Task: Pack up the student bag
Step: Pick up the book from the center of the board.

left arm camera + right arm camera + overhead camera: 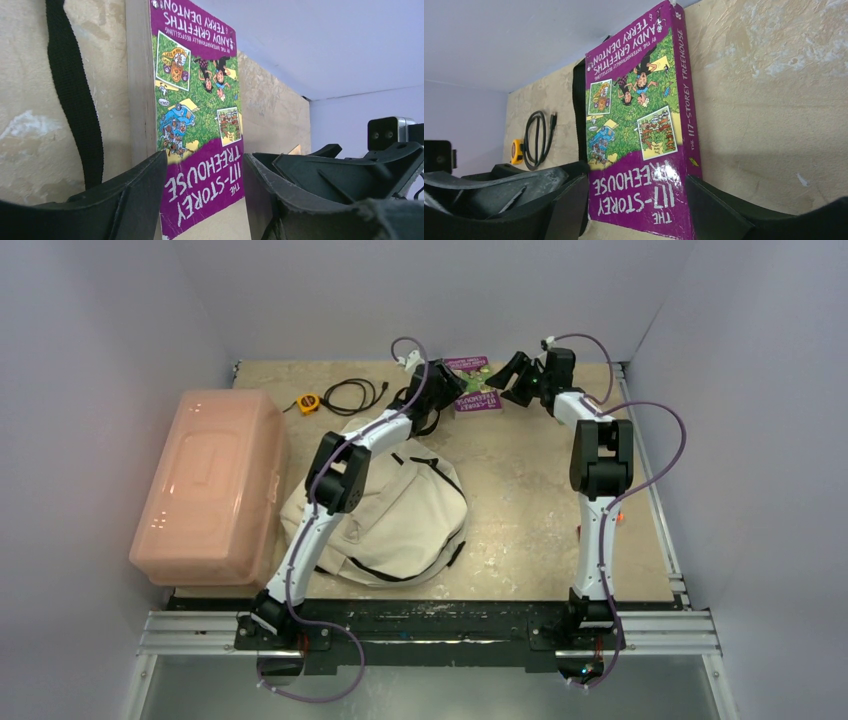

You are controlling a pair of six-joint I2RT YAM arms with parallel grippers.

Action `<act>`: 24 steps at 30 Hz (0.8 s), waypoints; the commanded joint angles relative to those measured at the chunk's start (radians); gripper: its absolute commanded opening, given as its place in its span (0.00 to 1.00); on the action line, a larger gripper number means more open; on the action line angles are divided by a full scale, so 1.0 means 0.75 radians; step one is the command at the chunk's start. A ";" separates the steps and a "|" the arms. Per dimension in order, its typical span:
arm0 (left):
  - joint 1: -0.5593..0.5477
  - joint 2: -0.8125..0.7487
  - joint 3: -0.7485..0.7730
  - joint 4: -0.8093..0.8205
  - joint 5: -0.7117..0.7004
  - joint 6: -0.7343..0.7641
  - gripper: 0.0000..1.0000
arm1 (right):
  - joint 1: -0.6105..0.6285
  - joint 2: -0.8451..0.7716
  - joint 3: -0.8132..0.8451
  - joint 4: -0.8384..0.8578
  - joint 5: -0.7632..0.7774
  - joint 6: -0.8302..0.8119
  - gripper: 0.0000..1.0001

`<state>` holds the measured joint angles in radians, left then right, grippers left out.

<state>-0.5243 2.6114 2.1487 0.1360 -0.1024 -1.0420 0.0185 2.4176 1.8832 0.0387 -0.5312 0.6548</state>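
Right end effector (639, 212) — spread wide — straddles the purple book (639, 125).

Outstretched arms; left hand (205, 157), right hand (636, 179) spread.

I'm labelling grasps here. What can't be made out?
- Whether the student bag is open: top view, left arm lies across it.
- The book: near end cut off by the bottom edge, both wrist views.
- Whether left tool or right tool grips the book: fingers cover its edges.
- The tape measure: top view, too small for detail.
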 commanded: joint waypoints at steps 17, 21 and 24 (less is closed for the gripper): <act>0.032 -0.207 -0.197 0.045 0.060 0.161 0.66 | -0.002 -0.016 -0.036 0.058 -0.055 0.008 0.73; 0.038 -0.185 -0.185 0.030 0.051 0.131 0.67 | -0.002 -0.005 -0.025 0.055 -0.055 0.006 0.73; 0.041 -0.114 -0.107 -0.010 0.076 0.047 0.68 | -0.003 0.009 -0.011 0.052 -0.051 0.016 0.73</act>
<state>-0.5045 2.5191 2.0048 0.1356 -0.0402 -0.9749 0.0185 2.4187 1.8584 0.0666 -0.5678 0.6662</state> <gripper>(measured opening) 0.673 0.732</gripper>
